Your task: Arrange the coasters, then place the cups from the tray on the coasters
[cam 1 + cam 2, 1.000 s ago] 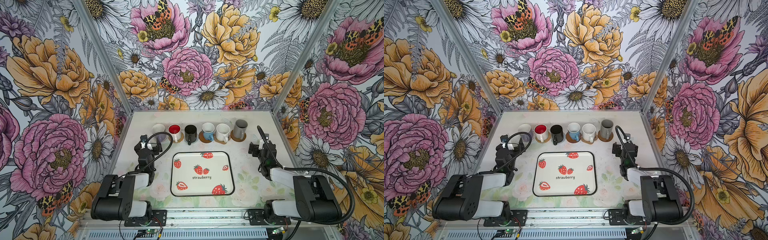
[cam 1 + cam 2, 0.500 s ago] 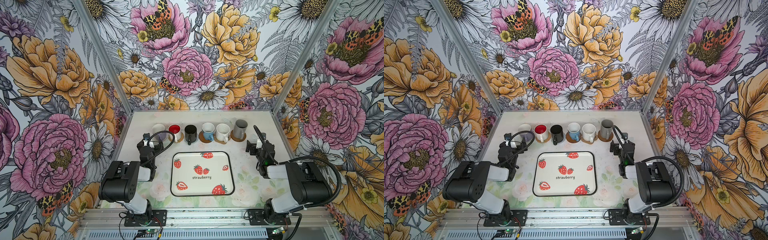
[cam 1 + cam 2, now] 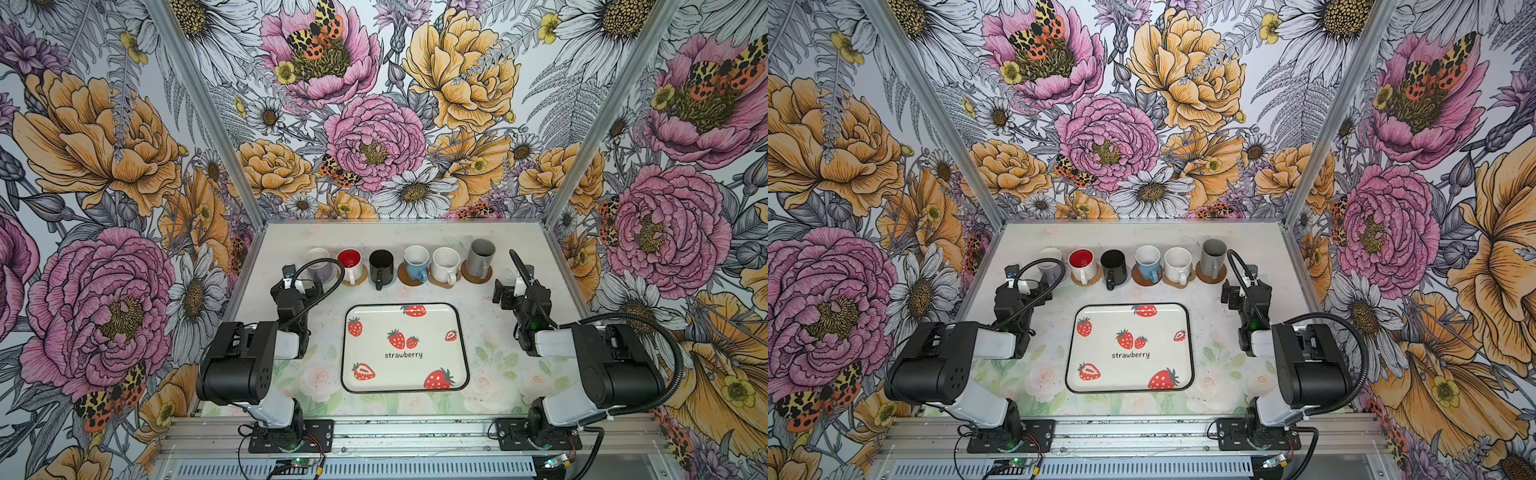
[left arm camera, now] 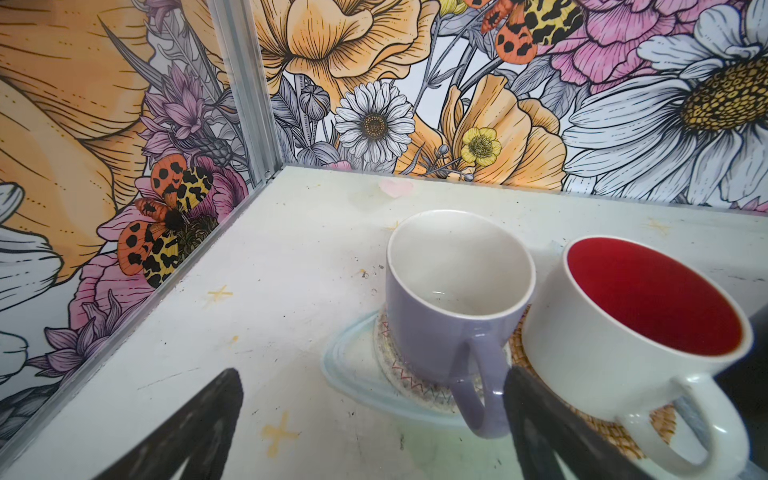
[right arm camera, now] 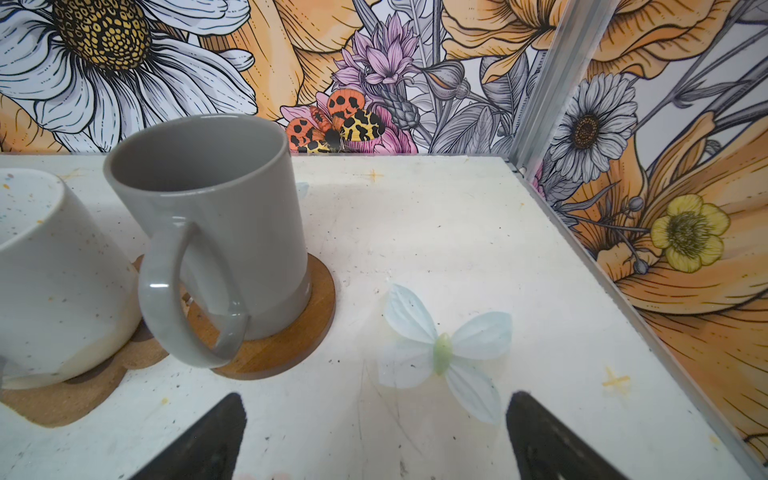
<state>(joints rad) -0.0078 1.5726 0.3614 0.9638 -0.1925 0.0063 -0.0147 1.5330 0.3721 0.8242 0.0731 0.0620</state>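
Several cups stand in a row on coasters at the back: lilac (image 3: 318, 266), red-inside white (image 3: 349, 262), black (image 3: 381, 264), light blue (image 3: 416, 259), speckled white (image 3: 444, 264), taller grey (image 3: 481, 257). The strawberry tray (image 3: 415, 374) lies bare in front of them. My left gripper (image 3: 297, 284) is open just before the lilac cup (image 4: 453, 299), which sits on a clear beaded coaster (image 4: 399, 370); one fingertip (image 4: 536, 407) is near its handle. My right gripper (image 3: 509, 291) is open beside the grey cup (image 5: 224, 208), which rests on a brown disc (image 5: 291, 340).
The red-inside cup (image 4: 631, 316) sits on the woven rattan coaster (image 4: 648, 424), and the speckled cup (image 5: 54, 282) on a tan paw-shaped coaster (image 5: 62, 395). Flowered walls close in the table on three sides. A pale butterfly print (image 5: 442, 353) marks the table ahead of my right gripper.
Both arms have moved only slightly. The grippers stay open just in front of the cup row, and the cups have not moved.
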